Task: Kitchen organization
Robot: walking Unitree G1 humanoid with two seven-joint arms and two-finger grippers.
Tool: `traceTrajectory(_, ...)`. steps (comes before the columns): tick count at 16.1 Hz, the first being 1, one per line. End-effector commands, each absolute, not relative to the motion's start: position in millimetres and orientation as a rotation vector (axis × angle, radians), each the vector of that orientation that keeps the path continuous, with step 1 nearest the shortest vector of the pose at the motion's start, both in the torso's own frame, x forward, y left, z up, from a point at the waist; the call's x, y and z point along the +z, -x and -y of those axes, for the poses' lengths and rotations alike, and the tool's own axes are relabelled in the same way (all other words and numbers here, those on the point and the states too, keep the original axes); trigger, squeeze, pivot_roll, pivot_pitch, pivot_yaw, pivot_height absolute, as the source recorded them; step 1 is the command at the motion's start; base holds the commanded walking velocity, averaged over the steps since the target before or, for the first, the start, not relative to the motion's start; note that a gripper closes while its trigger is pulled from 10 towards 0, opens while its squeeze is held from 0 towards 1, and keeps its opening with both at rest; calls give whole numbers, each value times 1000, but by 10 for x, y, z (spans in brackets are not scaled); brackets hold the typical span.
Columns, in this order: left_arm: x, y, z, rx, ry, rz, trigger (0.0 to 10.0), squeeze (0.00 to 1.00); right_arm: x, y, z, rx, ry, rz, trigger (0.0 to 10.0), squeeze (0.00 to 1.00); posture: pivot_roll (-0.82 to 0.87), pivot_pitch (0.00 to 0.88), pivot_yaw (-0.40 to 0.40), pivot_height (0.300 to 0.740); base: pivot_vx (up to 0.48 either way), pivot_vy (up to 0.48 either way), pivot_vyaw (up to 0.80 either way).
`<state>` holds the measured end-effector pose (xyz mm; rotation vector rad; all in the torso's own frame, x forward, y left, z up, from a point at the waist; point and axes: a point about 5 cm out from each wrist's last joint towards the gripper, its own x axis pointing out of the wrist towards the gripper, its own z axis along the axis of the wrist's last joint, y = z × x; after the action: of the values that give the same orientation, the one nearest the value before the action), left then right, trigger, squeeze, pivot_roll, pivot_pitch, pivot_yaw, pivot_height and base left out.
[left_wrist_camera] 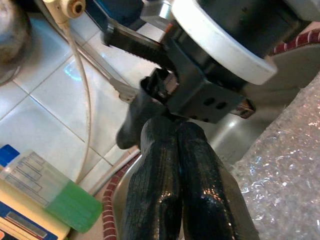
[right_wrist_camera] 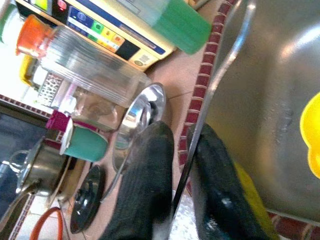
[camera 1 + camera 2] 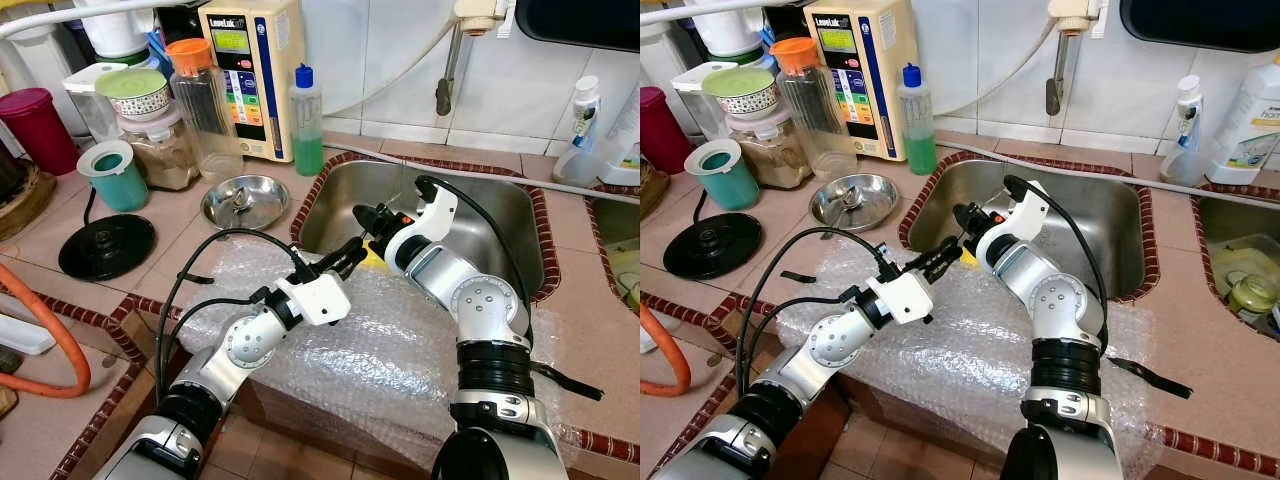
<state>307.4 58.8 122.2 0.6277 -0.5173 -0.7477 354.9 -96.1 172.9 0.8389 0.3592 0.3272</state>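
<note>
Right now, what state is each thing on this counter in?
Left gripper: shut on the end of a utensil's handle.
Right gripper: fingers closed.
Green soap bottle: upright, capped.
Orange-lidded jar: upright, lid on.
Steel bowl: upright.
Teal cup: upright.
Black lid: flat on counter.

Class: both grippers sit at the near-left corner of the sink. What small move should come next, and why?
Probably draw the right gripper away with the utensil once the left gripper lets go. Its fingers are almost together above the basin's near edge and hold the utensil, so it should stay closed. The left gripper, shut, should open, then ease back to clear space.
</note>
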Motion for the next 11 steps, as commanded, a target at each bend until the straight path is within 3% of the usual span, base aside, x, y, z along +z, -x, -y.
traceTrajectory(1, 1344, -3106, -608, -732, -633, 568, 3725, 0, 1716, -3583, 1046, 267, -792, -350, 0, 0, -2, 0, 88, 740, 0, 0, 0)
traceTrajectory(2, 1365, -3107, -600, -732, -630, 574, 4392, 0, 1719, -3590, 1057, 261, -784, -343, 0, 0, 0, 0, 89, 740, 0, 0, 0)
traceTrajectory(3, 1409, -3107, -573, -738, -615, 583, 10000, 0, 1726, -3602, 1077, 250, -770, -332, 0, 0, -1, 0, 90, 740, 0, 0, 0)
traceTrajectory(5, 1459, -3096, -520, -759, -568, 583, 10000, 0, 1730, -3622, 1108, 235, -750, -317, 0, 0, 8, 0, 88, 740, 0, 0, 0)
traceTrajectory(6, 1475, -3086, -496, -776, -531, 576, 10000, 1000, 1733, -3640, 1125, 226, -737, -307, 0, 0, 8, 0, 88, 740, 0, 0, 0)
traceTrajectory(11, 1502, -3078, -506, -789, -478, 553, 10000, 1000, 1752, -3719, 1227, 202, -615, -256, 0, 0, 23, 0, 90, 740, 0, 0, 0)
